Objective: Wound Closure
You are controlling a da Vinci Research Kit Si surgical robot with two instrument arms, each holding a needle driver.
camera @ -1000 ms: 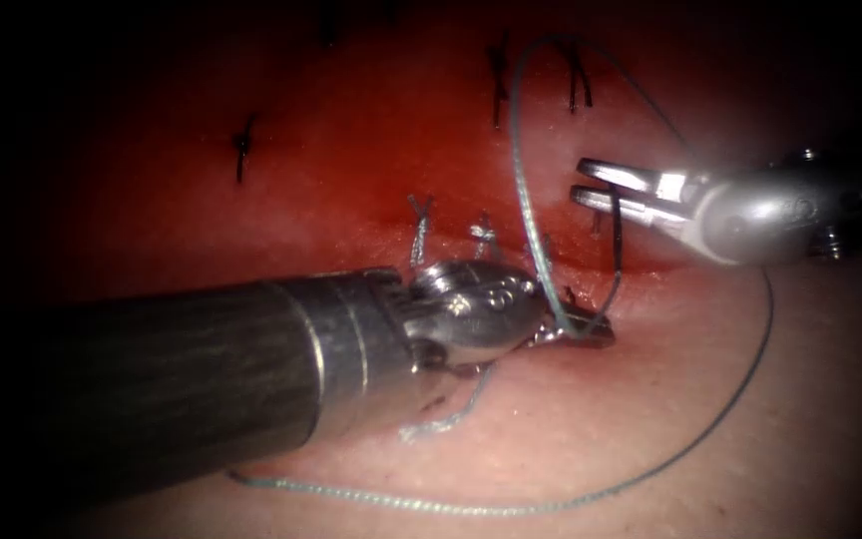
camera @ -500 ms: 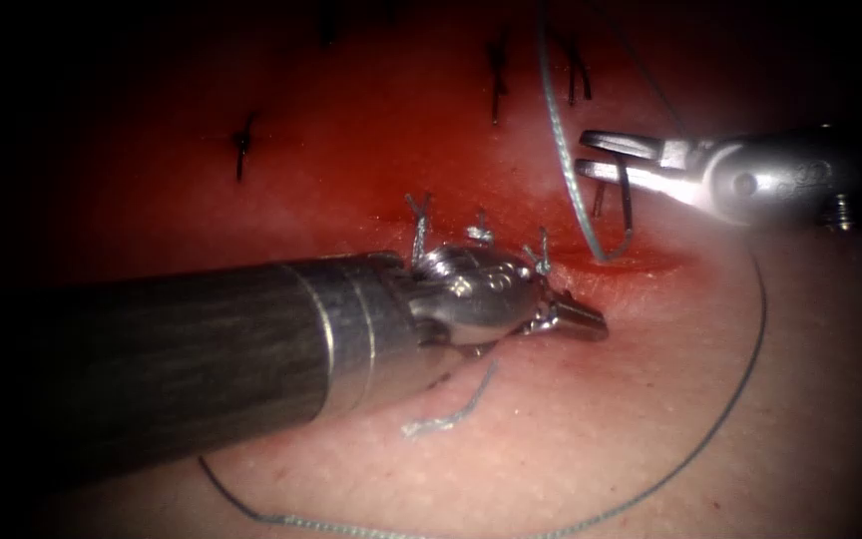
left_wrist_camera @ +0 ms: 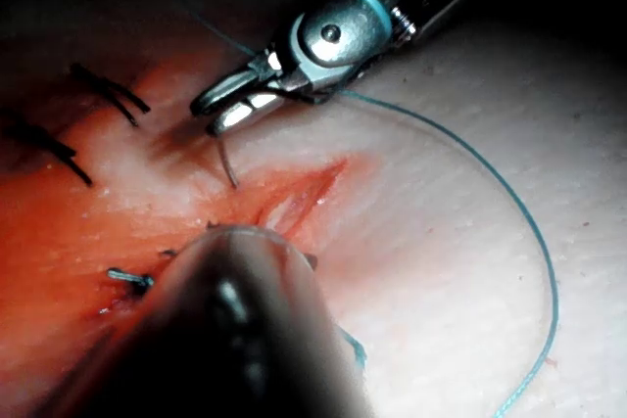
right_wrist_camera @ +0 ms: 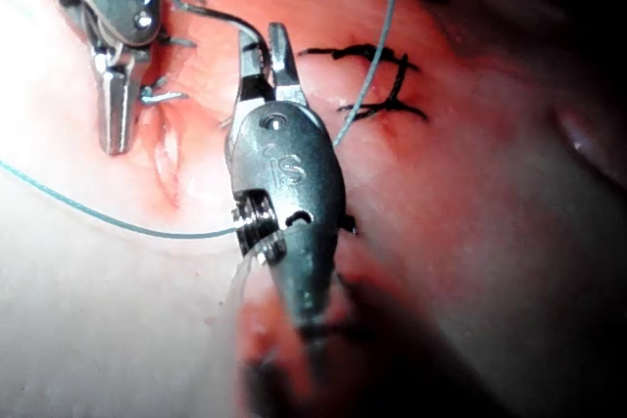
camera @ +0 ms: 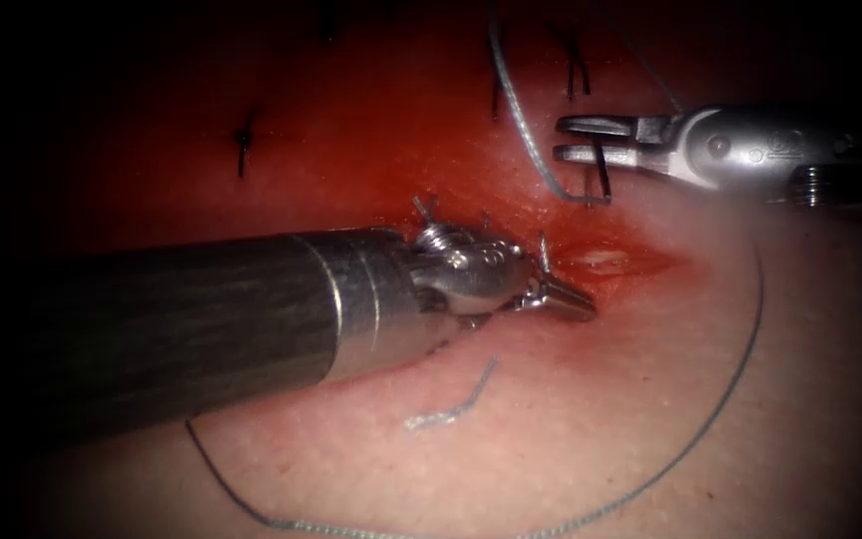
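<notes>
The left arm's tool lies low across the tissue, its jaws closed on nothing, tips resting just left of the open end of the cut. A cut end of thread lies loose on the tissue below it, and tied stitches sit along the cut beside its wrist. To the right, the right arm's tool grips the needle near one end; the needle hangs free above the tissue, having moved away from the left tool's jaws over the last second, trailing its thread. The next move likely calls for placing the needle for the next stitch, and the long loop sweeping round the left shaft could snag.
</notes>
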